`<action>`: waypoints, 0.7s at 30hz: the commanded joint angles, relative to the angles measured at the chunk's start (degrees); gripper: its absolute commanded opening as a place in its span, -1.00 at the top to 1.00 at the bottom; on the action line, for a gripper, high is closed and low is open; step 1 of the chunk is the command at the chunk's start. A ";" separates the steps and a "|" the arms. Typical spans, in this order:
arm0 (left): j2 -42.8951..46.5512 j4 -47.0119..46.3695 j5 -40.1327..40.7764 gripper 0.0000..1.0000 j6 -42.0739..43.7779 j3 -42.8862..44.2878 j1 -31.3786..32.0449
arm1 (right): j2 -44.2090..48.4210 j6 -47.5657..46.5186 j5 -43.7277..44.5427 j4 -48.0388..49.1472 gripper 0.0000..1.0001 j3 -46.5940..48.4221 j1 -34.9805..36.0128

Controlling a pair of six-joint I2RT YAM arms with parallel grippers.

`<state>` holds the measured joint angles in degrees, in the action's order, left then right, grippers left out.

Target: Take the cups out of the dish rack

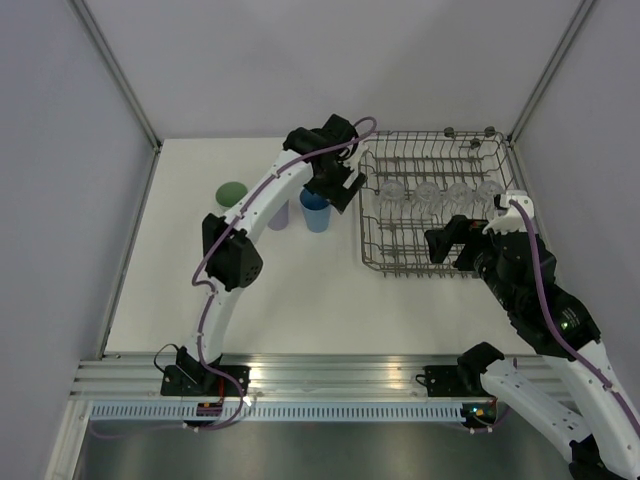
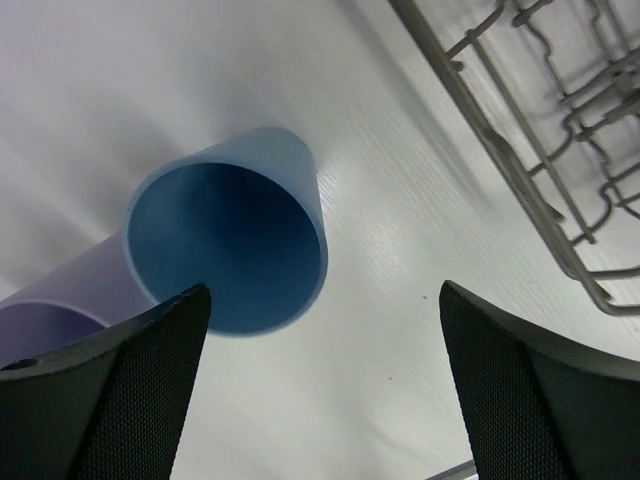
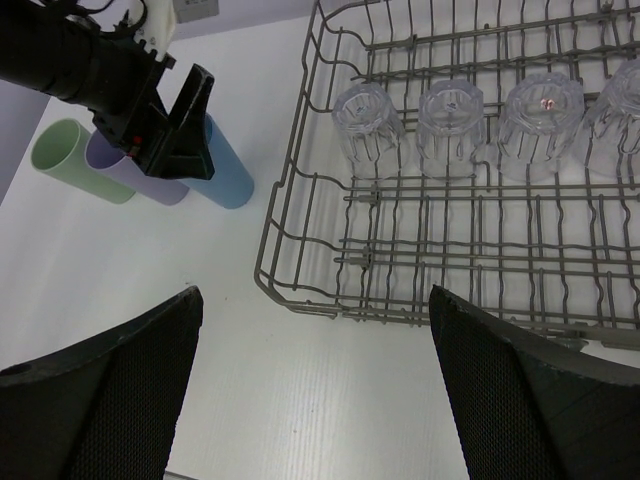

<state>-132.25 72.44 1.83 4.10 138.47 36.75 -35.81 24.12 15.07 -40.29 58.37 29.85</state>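
Observation:
The grey wire dish rack [image 1: 366,228] stands at the back right. Several clear cups [image 1: 427,192] sit upside down in a row inside it, also in the right wrist view [image 3: 450,108]. The mint green cup [image 1: 231,194], lavender cup [image 1: 279,213] and blue cup [image 1: 316,212] stand upright on the table left of the rack. My left gripper [image 1: 345,190] is open and empty, just above and right of the blue cup [image 2: 225,250]. My right gripper [image 1: 445,245] is open and empty above the rack's near edge [image 3: 300,300].
White walls and metal posts close in the table at the back and sides. The left arm arches over the lavender cup [image 2: 50,310]. The rack's left wall [image 2: 520,140] lies close to the right of the left gripper [image 2: 322,300].

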 commanded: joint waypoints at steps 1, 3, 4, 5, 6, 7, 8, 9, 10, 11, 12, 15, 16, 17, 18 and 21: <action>9.36 -2.57 -3.04 -0.99 -1.28 1.45 0.51 | -0.05 -0.74 2.33 4.43 -0.96 -0.62 -0.05; 12.70 -3.01 -3.23 -0.99 -1.72 1.36 0.51 | -0.05 -0.30 3.47 7.23 -0.96 -1.59 -0.05; 13.67 -3.10 -3.23 -0.99 -2.42 1.36 0.43 | -0.31 -0.21 4.26 8.29 -0.96 -2.20 -0.05; 14.90 -3.27 -2.45 -0.99 -2.95 1.36 0.43 | -0.75 -0.13 4.53 9.17 -0.96 -2.38 0.04; 17.26 -3.71 -2.09 -0.99 -3.48 1.36 0.43 | -1.36 0.05 4.96 10.40 -0.96 -2.38 0.04; 18.85 -4.15 0.00 -0.99 -5.57 0.49 0.34 | -3.11 0.14 6.01 10.93 -0.96 -2.21 0.04; 20.43 -4.94 3.07 -0.99 -6.46 -0.22 0.34 | -4.08 0.31 6.72 11.20 -0.96 -1.95 -0.05; 24.10 -6.42 5.18 -0.99 -8.91 -1.09 0.34 | -6.61 0.31 7.42 11.81 -0.95 -1.68 0.04; 26.14 -7.74 6.60 -0.99 -9.80 -3.97 0.34 | -7.94 0.23 8.47 12.16 -0.95 -1.07 -0.05; 27.99 -8.71 9.66 -0.99 -10.68 -5.48 0.34 | -9.35 0.23 9.35 12.34 -0.96 -0.72 0.04; 30.18 -9.51 11.43 -0.99 -12.87 -6.98 0.34 | -10.84 0.23 9.80 12.61 -0.96 -0.19 0.04; 37.39 -11.27 19.60 -0.99 -16.12 -12.34 0.34 | -18.91 -0.56 9.72 12.87 -0.96 2.18 0.04; 41.07 -11.88 21.45 -0.99 -16.57 -15.31 0.34 | -20.60 -0.83 9.98 13.13 -0.96 3.41 -0.05; 42.84 -12.41 24.51 -0.99 -16.84 -17.08 0.25 | -22.35 -1.00 10.41 13.14 -0.96 4.20 -0.05; 44.51 -12.85 26.11 -0.99 -17.45 -20.49 0.25 | -25.50 -1.09 10.85 13.05 -0.96 4.91 0.04; 52.07 -14.43 30.60 -0.99 -18.51 -25.52 0.25 | -31.22 -1.70 11.38 12.43 -0.96 8.33 -0.05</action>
<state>-85.08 61.23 23.29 -9.85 116.99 36.88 -63.77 23.70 24.05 -29.47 62.26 29.82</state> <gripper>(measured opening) 0.993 0.978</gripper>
